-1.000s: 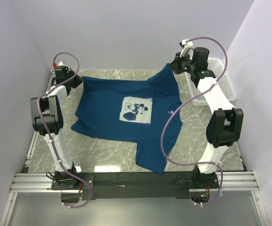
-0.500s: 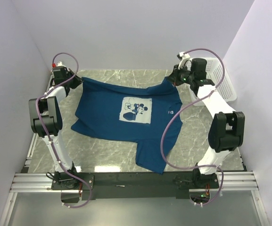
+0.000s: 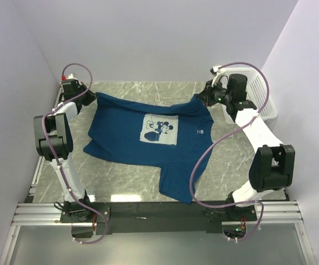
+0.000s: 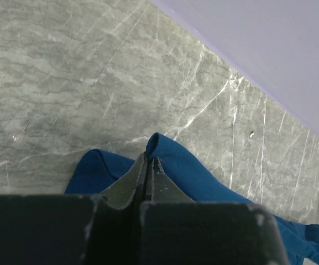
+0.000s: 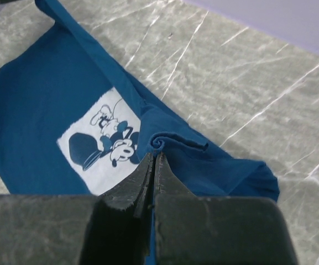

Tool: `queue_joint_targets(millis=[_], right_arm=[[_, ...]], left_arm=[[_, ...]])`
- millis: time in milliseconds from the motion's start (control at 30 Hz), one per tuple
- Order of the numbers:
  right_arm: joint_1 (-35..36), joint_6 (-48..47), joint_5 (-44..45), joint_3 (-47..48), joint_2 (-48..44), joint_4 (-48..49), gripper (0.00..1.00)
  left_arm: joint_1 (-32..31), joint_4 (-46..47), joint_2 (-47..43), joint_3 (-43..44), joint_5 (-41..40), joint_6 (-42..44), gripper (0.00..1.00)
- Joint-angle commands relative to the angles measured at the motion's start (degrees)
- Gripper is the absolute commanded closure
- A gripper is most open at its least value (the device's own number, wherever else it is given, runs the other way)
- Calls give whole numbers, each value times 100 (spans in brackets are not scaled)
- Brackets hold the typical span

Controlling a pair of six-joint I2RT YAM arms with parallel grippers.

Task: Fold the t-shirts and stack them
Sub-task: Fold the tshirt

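as both grippers (image 4: 148, 164) (image 5: 153, 161) pinch it, the t-shirt (image 3: 120, 138) lies spread.

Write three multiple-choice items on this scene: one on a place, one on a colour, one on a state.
1. Where does the white basket stand?
A. at the far right of the table
B. at the near left
C. in the middle

2. What colour is the t-shirt?
A. red
B. dark blue
C. grey

3. How are the right fingers?
A. wide open
B. shut on the t-shirt
C. shut on the basket

Key: 1A, the basket stands at the table's far right edge. 2B, the cloth is dark blue around a pale print. 3B, the right wrist view shows blue fabric pinched between them.
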Motion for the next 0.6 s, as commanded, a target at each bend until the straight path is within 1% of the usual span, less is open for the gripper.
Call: queue_joint_targets(millis=[0,567], right_arm=[[39,-80,-122,-166,-364,209,100],[56,-107,-210,-790,-778,218,100]], left_arm=[[28,134,-286,-46,-5,151,100],[45,178,-365,-406,-199,186,100]])
